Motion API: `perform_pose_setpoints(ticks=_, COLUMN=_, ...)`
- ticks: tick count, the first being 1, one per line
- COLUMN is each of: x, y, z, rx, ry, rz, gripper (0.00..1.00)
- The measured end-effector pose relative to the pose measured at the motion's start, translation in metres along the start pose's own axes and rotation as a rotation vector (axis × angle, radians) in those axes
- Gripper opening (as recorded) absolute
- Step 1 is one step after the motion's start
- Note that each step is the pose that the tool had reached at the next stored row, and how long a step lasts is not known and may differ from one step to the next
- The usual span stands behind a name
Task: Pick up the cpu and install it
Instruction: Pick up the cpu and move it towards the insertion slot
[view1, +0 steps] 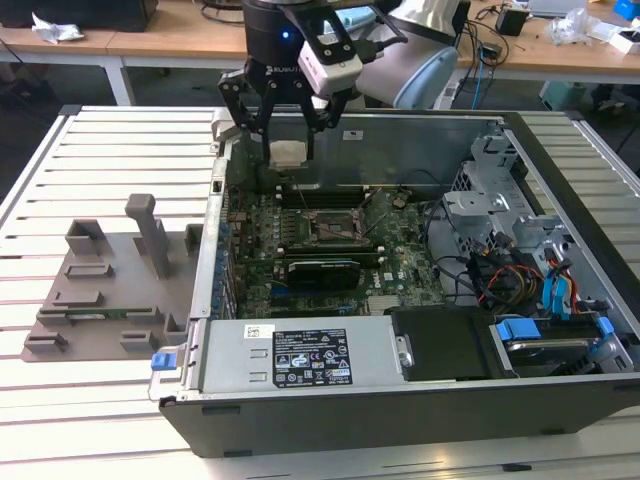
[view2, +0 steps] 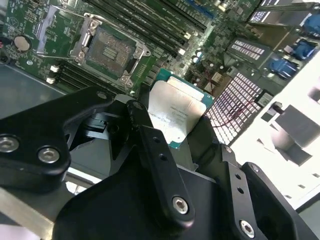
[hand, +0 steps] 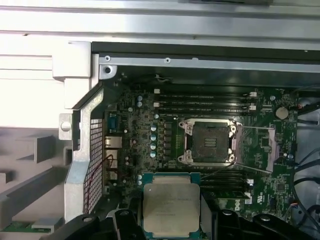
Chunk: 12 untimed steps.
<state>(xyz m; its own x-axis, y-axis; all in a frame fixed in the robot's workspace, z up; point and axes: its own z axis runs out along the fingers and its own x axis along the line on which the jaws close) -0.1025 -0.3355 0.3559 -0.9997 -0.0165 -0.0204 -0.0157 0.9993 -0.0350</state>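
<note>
Exterior view, from its left: a grey plastic fixture (view1: 100, 285) on slats (view1: 70, 410), then an open metal case (view1: 420, 405) holding a green motherboard (view1: 405, 268) with an empty square socket (view1: 330, 228). Over the motherboard, the black gripper (view1: 290, 150) clamps the flat silver cpu (view1: 289, 155).

My gripper (view2: 172, 127) is clamped on the cpu (view2: 180, 107), with a black finger (view2: 145, 130) against each side edge (silver top facing the camera). Beyond my fingertips, apart from the chip, the open socket frame (view2: 111, 50) sits on the green motherboard (view2: 25, 22), with memory slots (view2: 145, 22) beside it.
</note>
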Motion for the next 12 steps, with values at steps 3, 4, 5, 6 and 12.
perform_pose_setpoints(ticks=3, x=-0.007, y=0.0028, z=0.0039, rx=0.002, ry=0.0001, rz=-0.001, gripper=0.55)
perform_pose_setpoints(ticks=4, x=-0.0086, y=0.0035, z=0.0047, rx=0.0025, ry=0.0002, rz=-0.001, gripper=0.55)
perform_pose_setpoints(ticks=5, x=-0.0097, y=0.0039, z=0.0053, rx=0.0027, ry=0.0001, rz=-0.001, gripper=0.55)
perform_pose_setpoints(ticks=6, x=-0.0107, y=0.0043, z=0.0059, rx=0.0027, ry=0.0, rz=-0.001, gripper=0.55)
perform_pose_setpoints(ticks=12, x=-0.0157, y=0.0063, z=0.01, rx=0.0038, ry=0.0, rz=-0.002, gripper=0.55)
